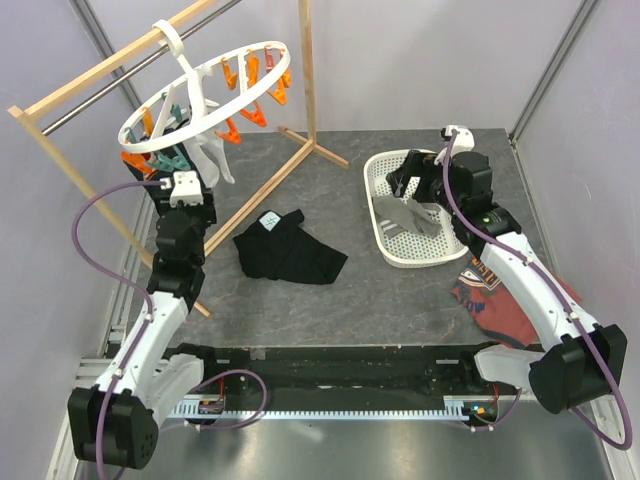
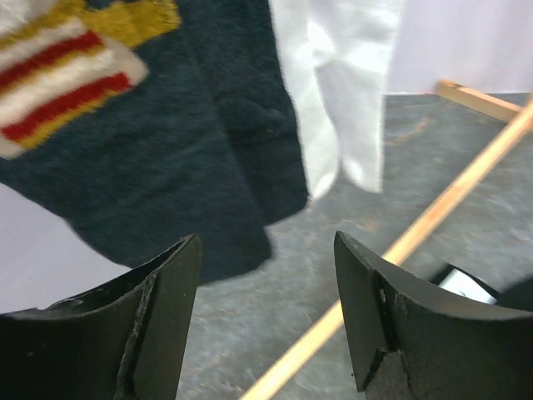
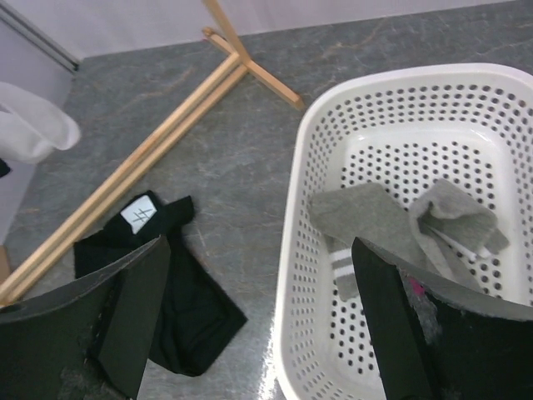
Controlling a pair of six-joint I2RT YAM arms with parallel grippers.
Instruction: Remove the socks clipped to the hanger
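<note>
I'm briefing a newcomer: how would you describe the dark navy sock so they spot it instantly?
Find the round white plastic drying hanger on the wooden rail at back left. Below it, before the left gripper, hangs the dark navy sock; its red, white and yellow striped cuff sets it apart from the plain white sock beside it.

L arm [image 1: 150, 325] white links, blk joints | R arm [image 1: 530, 280] same | purple cables [image 1: 80, 225] | blk fingers [image 2: 158, 333]

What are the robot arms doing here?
They're emptying the round hanger. The left end effector is open just below a navy sock, which hangs beside a white sock. The right end effector is open over the white basket, where grey socks lie.
</note>
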